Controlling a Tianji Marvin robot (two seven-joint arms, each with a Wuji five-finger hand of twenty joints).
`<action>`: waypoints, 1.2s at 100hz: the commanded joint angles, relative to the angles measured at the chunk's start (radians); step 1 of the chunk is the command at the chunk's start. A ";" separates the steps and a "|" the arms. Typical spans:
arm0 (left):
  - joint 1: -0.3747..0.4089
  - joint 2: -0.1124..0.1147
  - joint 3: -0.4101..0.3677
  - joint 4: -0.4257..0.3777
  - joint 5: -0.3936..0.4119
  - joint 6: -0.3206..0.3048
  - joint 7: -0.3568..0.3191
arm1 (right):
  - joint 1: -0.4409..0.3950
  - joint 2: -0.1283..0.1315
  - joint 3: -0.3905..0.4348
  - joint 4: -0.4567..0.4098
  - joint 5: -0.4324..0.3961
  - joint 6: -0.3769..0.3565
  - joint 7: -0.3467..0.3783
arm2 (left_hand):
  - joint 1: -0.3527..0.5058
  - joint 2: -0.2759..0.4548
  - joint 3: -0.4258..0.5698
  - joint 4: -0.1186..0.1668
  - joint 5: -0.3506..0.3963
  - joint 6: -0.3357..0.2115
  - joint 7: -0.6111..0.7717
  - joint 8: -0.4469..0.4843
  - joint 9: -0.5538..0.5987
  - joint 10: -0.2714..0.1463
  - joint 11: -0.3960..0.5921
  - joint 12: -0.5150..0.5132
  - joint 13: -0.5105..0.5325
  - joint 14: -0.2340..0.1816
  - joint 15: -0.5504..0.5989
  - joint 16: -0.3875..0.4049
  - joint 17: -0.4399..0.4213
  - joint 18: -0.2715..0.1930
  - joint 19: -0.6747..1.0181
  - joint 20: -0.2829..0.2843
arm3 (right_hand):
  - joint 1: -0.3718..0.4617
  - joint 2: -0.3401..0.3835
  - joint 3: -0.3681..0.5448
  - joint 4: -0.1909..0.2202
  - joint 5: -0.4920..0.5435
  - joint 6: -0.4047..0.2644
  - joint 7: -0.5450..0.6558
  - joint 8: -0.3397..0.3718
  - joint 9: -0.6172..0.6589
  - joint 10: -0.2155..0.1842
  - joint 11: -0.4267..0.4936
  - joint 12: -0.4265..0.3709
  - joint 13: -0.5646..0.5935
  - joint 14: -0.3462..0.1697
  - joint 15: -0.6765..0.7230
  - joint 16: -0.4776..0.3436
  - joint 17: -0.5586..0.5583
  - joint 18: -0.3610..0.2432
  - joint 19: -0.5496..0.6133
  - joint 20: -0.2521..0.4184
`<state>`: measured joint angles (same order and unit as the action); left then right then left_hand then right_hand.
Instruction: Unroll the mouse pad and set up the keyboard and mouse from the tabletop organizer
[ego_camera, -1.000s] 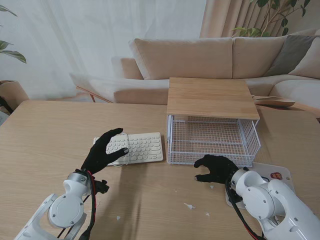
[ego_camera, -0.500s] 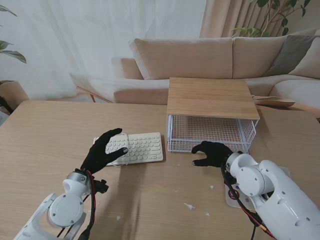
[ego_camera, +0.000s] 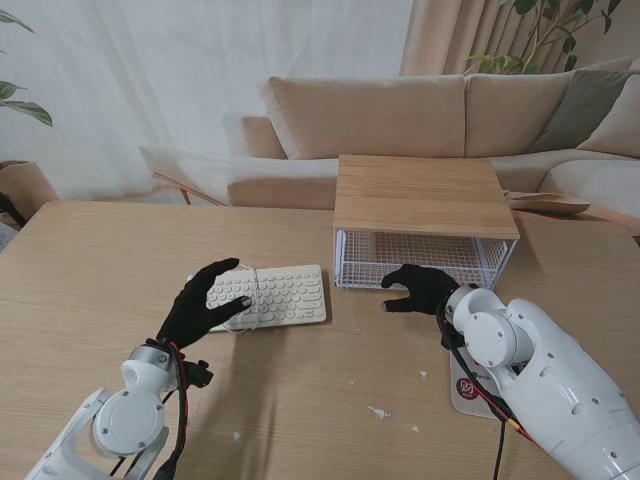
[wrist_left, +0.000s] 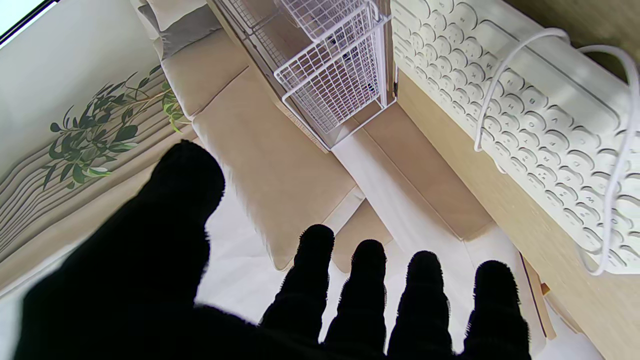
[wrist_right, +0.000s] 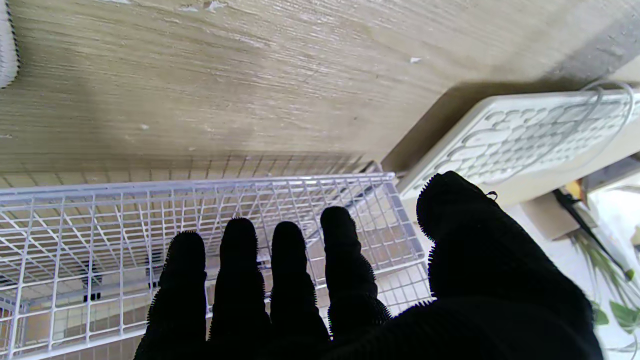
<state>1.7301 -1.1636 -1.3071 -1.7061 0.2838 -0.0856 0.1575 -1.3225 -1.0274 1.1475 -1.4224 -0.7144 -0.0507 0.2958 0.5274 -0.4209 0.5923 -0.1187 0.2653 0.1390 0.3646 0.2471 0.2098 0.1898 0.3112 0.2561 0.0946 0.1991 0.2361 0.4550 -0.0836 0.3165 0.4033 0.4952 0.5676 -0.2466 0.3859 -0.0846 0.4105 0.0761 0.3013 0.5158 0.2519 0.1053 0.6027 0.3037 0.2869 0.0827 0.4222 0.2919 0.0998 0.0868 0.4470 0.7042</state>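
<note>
Keyboard (ego_camera: 268, 295) is lying mid-desk, left hand (ego_camera: 203, 303) hovering spread over its left end; right hand (ego_camera: 418, 288), fingers apart and holding nothing, is pressing the organizer's drawer (ego_camera: 415, 262); push squarely, evenly.

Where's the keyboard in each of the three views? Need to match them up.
Stand view: keyboard lies on the table, left of centre, under the left hand.
Left wrist view: keyboard fills the right side, cable looped over it.
Right wrist view: keyboard at right edge.
Shared landmark: white wire drawer.
</note>
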 joint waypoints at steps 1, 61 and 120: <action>0.004 -0.003 0.000 -0.001 -0.002 0.007 -0.011 | 0.015 -0.012 -0.005 0.008 0.005 0.008 0.008 | -0.011 0.023 -0.021 0.034 0.013 -0.001 -0.009 -0.003 -0.007 -0.048 -0.008 -0.001 -0.012 -0.007 -0.006 0.002 -0.014 0.006 -0.030 0.022 | -0.019 0.019 0.020 0.037 -0.026 -0.034 -0.009 0.006 -0.037 -0.026 -0.026 -0.008 -0.058 -0.039 -0.046 -0.022 -0.034 -0.031 -0.067 -0.014; -0.006 -0.004 0.014 0.006 -0.030 0.008 -0.020 | -0.156 -0.022 0.134 -0.146 0.024 -0.051 -0.059 | -0.004 0.025 -0.019 0.035 0.005 -0.004 -0.009 -0.002 -0.011 -0.049 -0.035 -0.016 -0.023 -0.034 -0.015 -0.006 -0.003 -0.020 -0.033 0.031 | -0.026 0.026 0.019 0.036 -0.111 -0.102 -0.053 -0.036 -0.068 -0.047 -0.103 -0.045 -0.084 -0.048 -0.076 -0.040 -0.046 -0.036 -0.081 -0.027; -0.019 -0.004 0.030 0.023 -0.053 -0.013 -0.029 | -0.497 -0.102 0.235 -0.421 0.261 -0.168 -0.383 | -0.007 0.034 -0.015 0.033 -0.006 -0.003 -0.005 0.000 -0.012 -0.049 -0.049 -0.025 -0.025 -0.030 -0.027 -0.023 0.009 -0.028 0.025 -0.018 | -0.045 0.054 -0.020 0.028 -0.104 -0.069 -0.059 -0.080 -0.036 -0.038 -0.089 -0.037 -0.042 -0.057 -0.097 -0.050 -0.024 -0.029 -0.082 -0.041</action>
<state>1.7091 -1.1637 -1.2780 -1.6832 0.2337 -0.0951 0.1420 -1.8027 -1.1113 1.3907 -1.8273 -0.4453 -0.2188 -0.1266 0.5274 -0.4074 0.5923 -0.1185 0.2654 0.1433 0.3646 0.2471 0.2099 0.1886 0.2782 0.2462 0.0946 0.1935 0.2317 0.4456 -0.0697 0.3027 0.4010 0.4864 0.5494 -0.2339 0.3948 -0.0846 0.3258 0.0040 0.2570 0.4537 0.2138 0.0665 0.5122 0.2649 0.2425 0.0591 0.3418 0.2546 0.0766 0.0748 0.3930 0.6843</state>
